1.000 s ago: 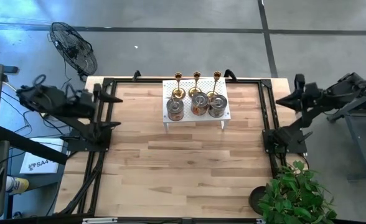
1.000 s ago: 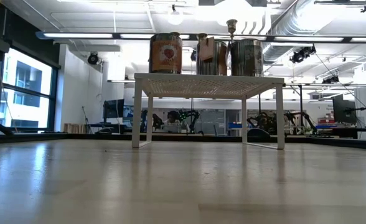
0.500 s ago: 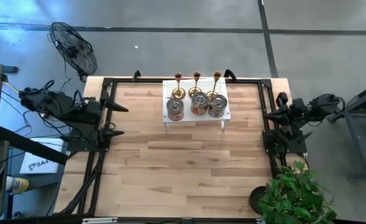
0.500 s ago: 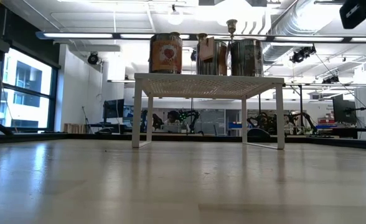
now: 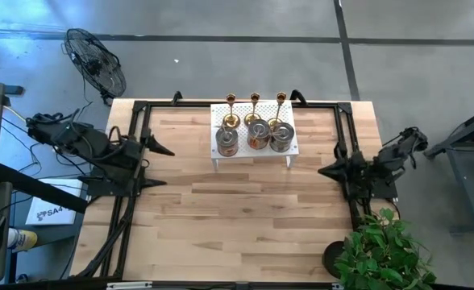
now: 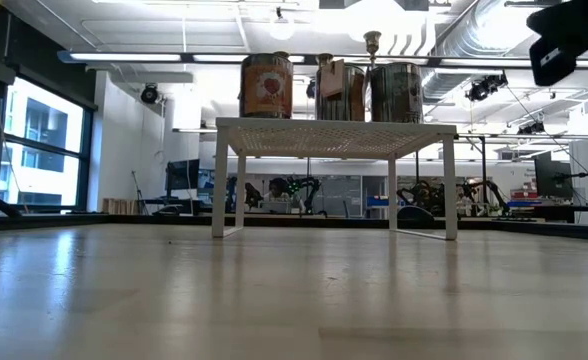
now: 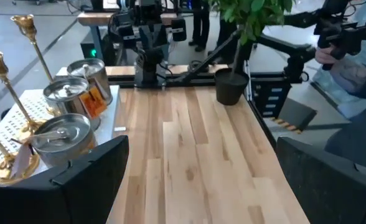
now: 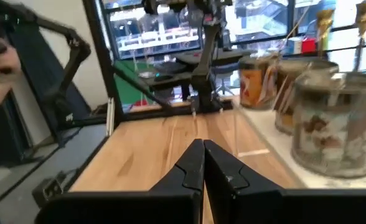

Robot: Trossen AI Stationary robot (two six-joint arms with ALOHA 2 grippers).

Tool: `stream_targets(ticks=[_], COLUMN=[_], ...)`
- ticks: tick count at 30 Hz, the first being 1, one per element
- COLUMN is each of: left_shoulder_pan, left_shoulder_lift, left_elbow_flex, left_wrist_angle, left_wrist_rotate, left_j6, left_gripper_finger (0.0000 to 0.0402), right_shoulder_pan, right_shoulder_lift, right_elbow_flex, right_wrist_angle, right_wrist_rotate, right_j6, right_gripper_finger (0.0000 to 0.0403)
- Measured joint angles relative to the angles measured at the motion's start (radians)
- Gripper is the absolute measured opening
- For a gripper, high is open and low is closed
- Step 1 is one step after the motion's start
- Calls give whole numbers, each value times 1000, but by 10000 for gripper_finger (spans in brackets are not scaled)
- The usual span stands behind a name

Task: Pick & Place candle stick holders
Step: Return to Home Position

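Three candle stick holders (image 5: 257,135) and three cans stand on the white rack (image 5: 293,148) at the far edge of the bench (image 5: 237,217), gold behind silver. The left hand (image 5: 160,166), released and empty, sits near the left edge. The right hand (image 5: 326,171), clenched on nothing, sits near the right edge. Risk: an arm swinging inward could jolt the rack and topple the slim gold holders.

Both arms are showing in matte black, built of blocky jointed segments. The left arm (image 5: 92,147) is trailing loose dark cables off its rear joint, and the right arm (image 5: 386,157) seems to be carrying a similar loop. The left gripper (image 7: 201,155) is presenting fingers (image 7: 83,180) as broad, flat dark slabs; the right gripper (image 8: 203,146) is tapering its fingers (image 8: 183,174) into slim black wedges
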Motion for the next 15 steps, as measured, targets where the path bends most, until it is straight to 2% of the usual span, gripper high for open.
stream_targets(ticks=[5,9,12,15], left_shoulder_pan=[0,0,0,0], left_shoulder_lift=[21,18,9,4], left_elbow_flex=[0,0,0,0], left_wrist_angle=[-14,-16,-16,-15], left_wrist_rotate=[0,-3,-4,-4], left_j6=[0,-6,-9,-11], left_gripper_finger=[399,399,399,399], right_shoulder_pan=[0,0,0,0], right_shoulder_lift=[0,0,-1,-1], right_elbow_flex=[-53,-111,-174,-240], right_wrist_angle=[35,63,120,232], right_wrist_rotate=[-35,-1,9,-38], right_j6=[-17,-41,-43,-67], right_gripper_finger=[0,0,0,0])
